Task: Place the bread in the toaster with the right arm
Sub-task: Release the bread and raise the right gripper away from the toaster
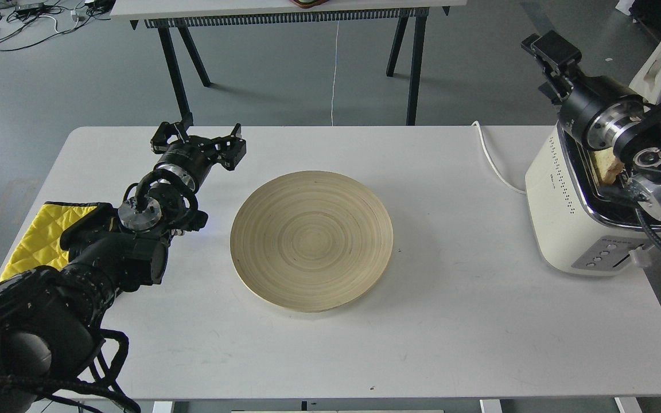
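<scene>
The cream-white toaster [560,212] stands at the table's right edge. The bread [609,165] sits down in one of its slots; only a small tan piece shows, behind my right arm. My right arm reaches across the toaster's top from the right. Its gripper [549,50] points up and to the left, above and beyond the toaster, and holds nothing. Its fingers are dark and I cannot tell them apart. My left gripper [198,137] is open and empty over the table's left part, left of the plate.
A large round wooden plate [311,239] lies in the table's middle. A yellow cloth [38,235] lies at the left edge under my left arm. The toaster's white cord [488,155] runs off the back. A black-legged table [284,11] stands behind.
</scene>
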You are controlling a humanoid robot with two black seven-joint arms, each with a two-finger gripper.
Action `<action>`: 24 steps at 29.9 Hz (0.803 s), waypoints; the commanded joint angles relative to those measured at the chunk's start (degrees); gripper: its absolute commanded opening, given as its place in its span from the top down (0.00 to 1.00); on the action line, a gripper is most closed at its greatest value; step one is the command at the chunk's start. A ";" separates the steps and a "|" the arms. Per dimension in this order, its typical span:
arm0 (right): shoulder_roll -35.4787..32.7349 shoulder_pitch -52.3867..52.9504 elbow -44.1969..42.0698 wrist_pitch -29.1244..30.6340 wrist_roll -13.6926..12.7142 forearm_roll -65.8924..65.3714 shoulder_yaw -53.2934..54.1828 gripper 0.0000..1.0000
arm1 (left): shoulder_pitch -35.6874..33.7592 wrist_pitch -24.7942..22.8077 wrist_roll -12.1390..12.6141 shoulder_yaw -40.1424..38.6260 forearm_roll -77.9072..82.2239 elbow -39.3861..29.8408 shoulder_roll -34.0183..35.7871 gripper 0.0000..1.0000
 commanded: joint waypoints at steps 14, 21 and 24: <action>21.05 -20.65 -30.43 50.15 17.20 21.12 17.34 0.01 | 0.00 0.00 0.01 0.00 0.00 0.00 -0.01 0.00; 24.56 -22.59 -36.69 53.76 17.20 22.80 16.99 0.01 | 0.00 0.00 0.01 0.00 0.00 0.00 -0.01 0.00; 25.35 -24.08 -37.31 53.76 17.20 22.71 16.99 0.01 | 0.00 0.00 0.01 -0.08 0.00 0.00 -0.01 0.00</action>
